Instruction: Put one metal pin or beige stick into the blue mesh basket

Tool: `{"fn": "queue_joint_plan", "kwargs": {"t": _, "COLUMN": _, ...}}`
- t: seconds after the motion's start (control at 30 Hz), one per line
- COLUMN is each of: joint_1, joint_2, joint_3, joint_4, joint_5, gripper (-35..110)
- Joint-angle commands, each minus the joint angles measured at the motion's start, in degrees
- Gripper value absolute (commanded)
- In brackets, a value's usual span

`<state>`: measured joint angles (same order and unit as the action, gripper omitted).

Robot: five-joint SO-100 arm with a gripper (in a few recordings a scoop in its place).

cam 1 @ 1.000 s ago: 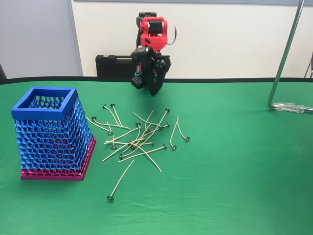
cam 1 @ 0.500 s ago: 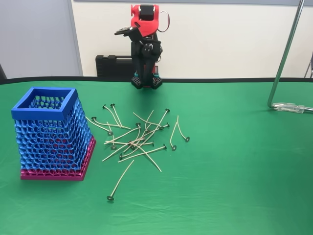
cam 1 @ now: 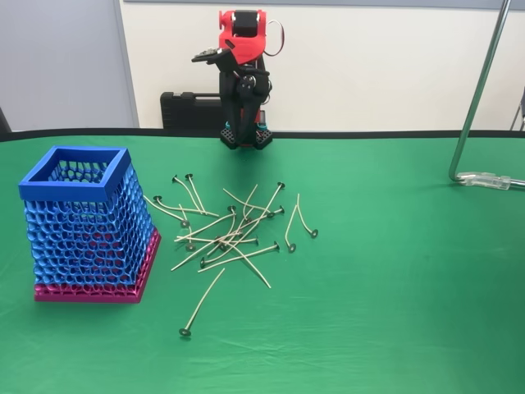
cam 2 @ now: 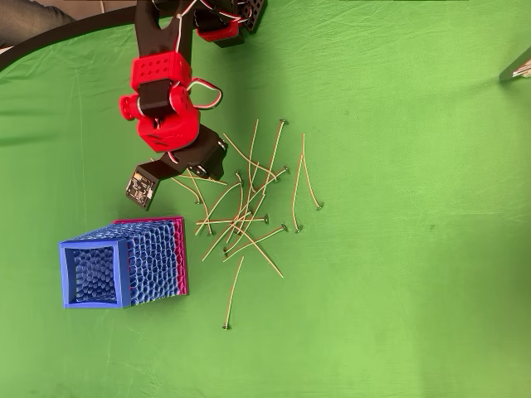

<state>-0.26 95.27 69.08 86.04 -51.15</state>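
1. Arm sits folded and raised at upper centre of the fixed view, over its base at the far table edge. In the overhead view the red wrist section is at upper left, above the near end of the pin scatter.
2. Gripper: the overhead view puts the black tip above and to the right of the basket in frame. The fingers are together; nothing visibly held.
3. Blue mesh basket stands upright at left of the fixed view, open top up, on its magenta base. In the overhead view it's lower left.
4. Metal pins lie in a loose crossed pile at centre, just right of the basket, none touching it as far as I can see. One stray pin lies apart, lower centre, likely the easiest single pick since nothing overlaps it.
5. Judgement: task not started on a pin yet; the arm looks posed high to clear the basket rim before coming down.
6. Green cloth covers the table; thin pins lying flat on it will need a low, precise pinch.
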Motion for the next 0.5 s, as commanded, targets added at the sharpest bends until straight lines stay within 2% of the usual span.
{"fn": "queue_joint_plan", "kwargs": {"t": 0.0, "joint_1": 0.88, "joint_2": 0.26, "joint_3": -3.25, "joint_4": 0.35, "joint_5": 0.26, "gripper": 1}}
{"fn": "queue_joint_plan", "kwargs": {"t": 0.17, "joint_1": 2.81, "joint_2": -0.97, "joint_3": -9.05, "joint_4": -0.53, "joint_5": 2.11, "gripper": 1}}
{"fn": "queue_joint_plan", "kwargs": {"t": 0.47, "joint_1": 9.67, "joint_2": -10.63, "joint_3": -31.03, "joint_4": -4.22, "joint_5": 9.58, "gripper": 1}}
